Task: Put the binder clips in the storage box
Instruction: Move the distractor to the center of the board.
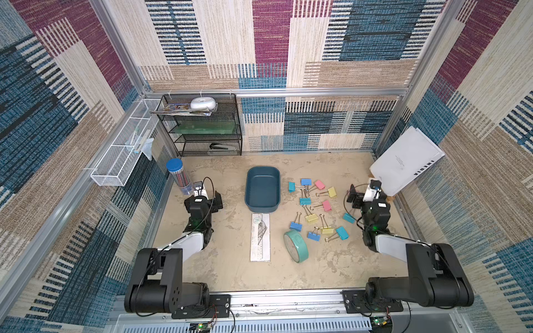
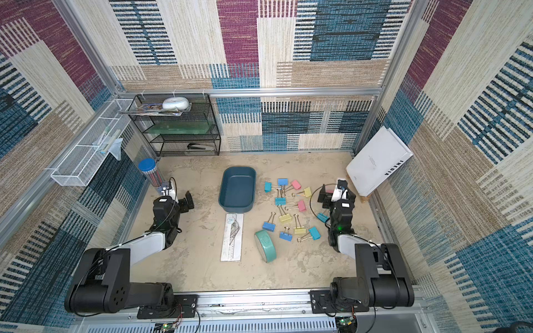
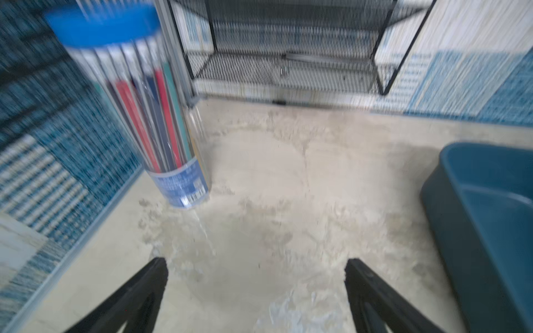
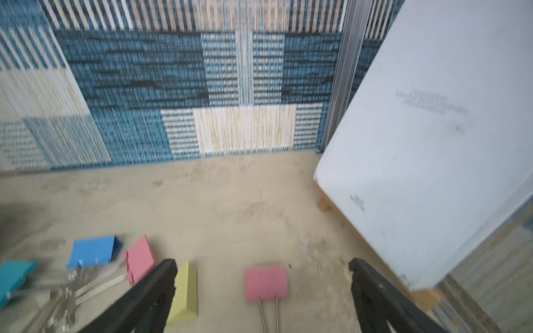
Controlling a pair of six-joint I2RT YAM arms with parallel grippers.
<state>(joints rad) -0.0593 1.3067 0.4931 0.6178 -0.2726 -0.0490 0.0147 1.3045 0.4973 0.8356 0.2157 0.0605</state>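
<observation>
The binder clips (image 1: 311,218) lie scattered on the table (image 1: 230,276) to the right of the empty dark teal storage box (image 1: 262,184). The left end effector (image 3: 256,261) stands wide and holds nothing, near the pencil tube (image 3: 150,121); the right end effector (image 4: 262,261) is likewise wide and empty, a pink clip (image 4: 266,284) on the table before it.

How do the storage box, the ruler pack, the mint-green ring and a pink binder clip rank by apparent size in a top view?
1. storage box
2. ruler pack, longer but narrower than the ring, so a close call
3. mint-green ring
4. pink binder clip, clearly smallest
</observation>
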